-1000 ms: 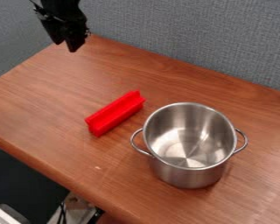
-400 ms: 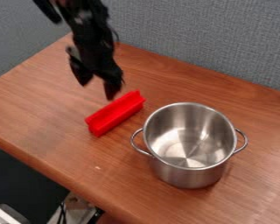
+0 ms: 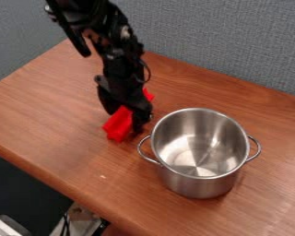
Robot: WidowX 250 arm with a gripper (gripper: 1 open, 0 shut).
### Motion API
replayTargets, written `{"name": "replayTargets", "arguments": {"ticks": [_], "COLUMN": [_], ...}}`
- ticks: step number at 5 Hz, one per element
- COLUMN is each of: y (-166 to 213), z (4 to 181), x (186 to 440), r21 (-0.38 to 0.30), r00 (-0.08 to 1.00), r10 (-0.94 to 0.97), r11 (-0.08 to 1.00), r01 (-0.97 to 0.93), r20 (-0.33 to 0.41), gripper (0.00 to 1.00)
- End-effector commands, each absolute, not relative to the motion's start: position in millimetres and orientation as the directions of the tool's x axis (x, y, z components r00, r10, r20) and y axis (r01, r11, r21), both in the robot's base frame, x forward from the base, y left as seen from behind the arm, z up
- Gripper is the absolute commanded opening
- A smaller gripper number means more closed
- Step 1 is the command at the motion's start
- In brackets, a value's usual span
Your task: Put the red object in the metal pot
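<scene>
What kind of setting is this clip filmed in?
Probably a lab or test bench rather than a kitchen: a bare wooden table against a grey fabric-like wall, holding only a pot and a red block, with a robot arm reaching down.

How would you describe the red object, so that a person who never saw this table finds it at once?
Start at the metal pot on the wooden table. Just left of it, under the black tool, lies the red object, partly hidden. It is the only bright red thing here.
</scene>
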State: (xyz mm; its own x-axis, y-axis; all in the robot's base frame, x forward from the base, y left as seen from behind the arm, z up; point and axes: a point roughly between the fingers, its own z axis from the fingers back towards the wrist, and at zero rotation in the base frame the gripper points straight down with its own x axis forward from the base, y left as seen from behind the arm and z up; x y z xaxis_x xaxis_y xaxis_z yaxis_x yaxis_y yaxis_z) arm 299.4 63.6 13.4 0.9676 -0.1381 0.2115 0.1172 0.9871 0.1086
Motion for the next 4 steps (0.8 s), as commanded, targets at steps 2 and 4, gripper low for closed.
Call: {"name": "replayTargets", "arguments": {"ticks": [2, 4], "y": [69.8, 50.2], "z": [16.5, 37.7], "x": [299.2, 304.2], "r21": [0.113, 0.155], "r00": [0.943, 0.949], "r10": [-0.21, -0.166], "r11": [0.976, 0.98], "r01": [0.187, 0.128], "r20": [0.256, 0.267], "gripper": [1.0, 1.0]}}
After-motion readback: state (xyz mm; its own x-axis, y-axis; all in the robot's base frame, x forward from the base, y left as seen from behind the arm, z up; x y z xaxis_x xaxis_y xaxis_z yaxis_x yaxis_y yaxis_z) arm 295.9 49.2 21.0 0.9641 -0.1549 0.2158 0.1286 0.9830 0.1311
